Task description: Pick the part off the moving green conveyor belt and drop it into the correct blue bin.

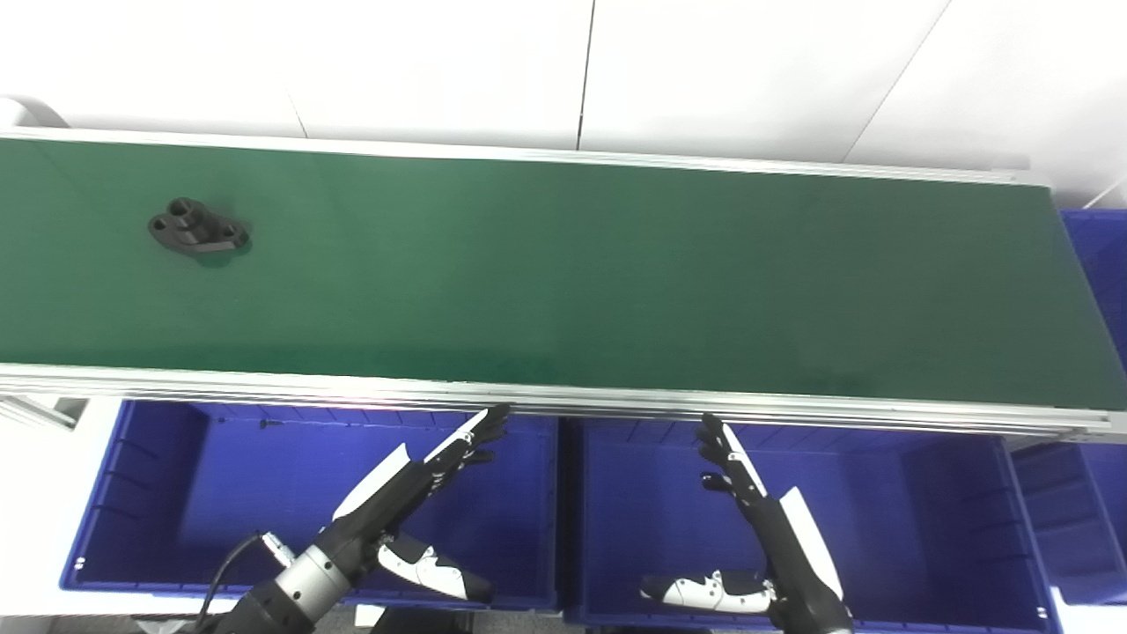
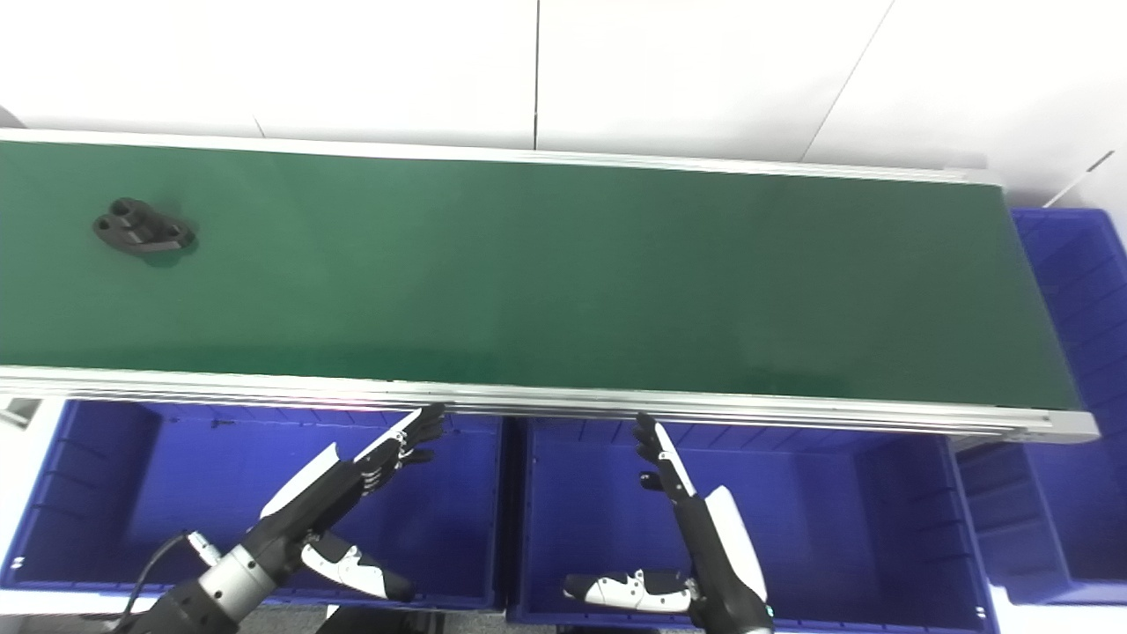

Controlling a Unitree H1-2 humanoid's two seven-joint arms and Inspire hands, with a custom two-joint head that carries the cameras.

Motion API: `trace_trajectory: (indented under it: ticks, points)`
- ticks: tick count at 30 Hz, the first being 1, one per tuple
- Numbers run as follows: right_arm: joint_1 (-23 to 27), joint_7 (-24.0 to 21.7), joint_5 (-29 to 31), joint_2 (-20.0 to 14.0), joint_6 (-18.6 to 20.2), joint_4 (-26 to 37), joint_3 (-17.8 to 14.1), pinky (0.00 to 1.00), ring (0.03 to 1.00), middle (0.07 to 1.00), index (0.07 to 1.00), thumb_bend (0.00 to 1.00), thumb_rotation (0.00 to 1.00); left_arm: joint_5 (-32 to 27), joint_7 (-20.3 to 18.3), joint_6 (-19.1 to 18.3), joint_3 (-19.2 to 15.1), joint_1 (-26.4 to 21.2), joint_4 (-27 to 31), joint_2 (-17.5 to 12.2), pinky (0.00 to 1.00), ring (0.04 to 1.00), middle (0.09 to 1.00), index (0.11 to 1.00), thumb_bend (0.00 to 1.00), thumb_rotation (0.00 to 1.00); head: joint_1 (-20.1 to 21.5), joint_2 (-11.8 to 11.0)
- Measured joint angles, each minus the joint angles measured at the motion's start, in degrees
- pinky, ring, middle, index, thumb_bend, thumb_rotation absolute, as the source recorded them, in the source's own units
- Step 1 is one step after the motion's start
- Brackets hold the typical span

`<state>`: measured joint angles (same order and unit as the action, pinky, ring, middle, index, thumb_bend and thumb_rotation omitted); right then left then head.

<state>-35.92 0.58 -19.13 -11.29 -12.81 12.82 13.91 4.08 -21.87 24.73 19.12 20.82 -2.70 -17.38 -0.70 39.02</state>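
Observation:
A black part (image 1: 197, 227) with round holes lies flat on the green conveyor belt (image 1: 563, 273) at its far left; it also shows in the right eye view (image 2: 143, 227). My left hand (image 1: 414, 493) is open and empty, fingers stretched out, above the left blue bin (image 1: 132, 493) near its right wall. My right hand (image 1: 757, 519) is open and empty above the middle blue bin (image 1: 924, 511). Both hands are below the belt's near rail and far from the part.
The belt's aluminium rail (image 1: 563, 396) runs across in front of the bins. A third blue bin (image 2: 1074, 370) stands past the belt's right end. A small dark speck (image 1: 270, 423) lies in the left bin. A white wall is behind the belt.

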Motion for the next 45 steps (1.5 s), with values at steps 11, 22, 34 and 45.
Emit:
trace_trajectory:
  ticks: [11,22,34,45]
  points:
    - [-0.3,0.1,1.1,-1.3,-1.7,-3.0,-1.9,0.84,0.942,0.966,1.0,0.96,0.27,2.5,2.5,0.1,3.7,-0.8,-1.0,0.3,0.86,0.93,0.962,0.938,0.97,0.39,-9.8,-4.8]
    - [0.6,0.0,1.3,-1.1,-3.1,-5.3,-2.0,0.83,0.936,0.965,1.0,0.93,0.27,4.0,7.0,0.1,6.8,-2.5,-4.6,0.0,0.84,0.92,0.95,0.924,0.98,0.41,-8.3,-10.9]
    - [4.2,4.9,-1.6,-1.3,-10.4,-15.4,-1.4,0.82,0.921,0.941,0.99,0.94,0.28,3.9,9.9,0.1,9.3,-4.4,-8.3,-0.2,0.83,0.895,0.926,0.902,0.98,0.39,-11.7,-16.1]
    - [4.3,5.4,-1.8,-1.4,-10.6,-15.2,-1.0,0.82,0.92,0.943,0.986,0.93,0.3,3.7,10.4,0.1,10.6,-4.7,-8.1,-1.3,0.82,0.889,0.924,0.899,0.97,0.38,-11.1,-14.9]
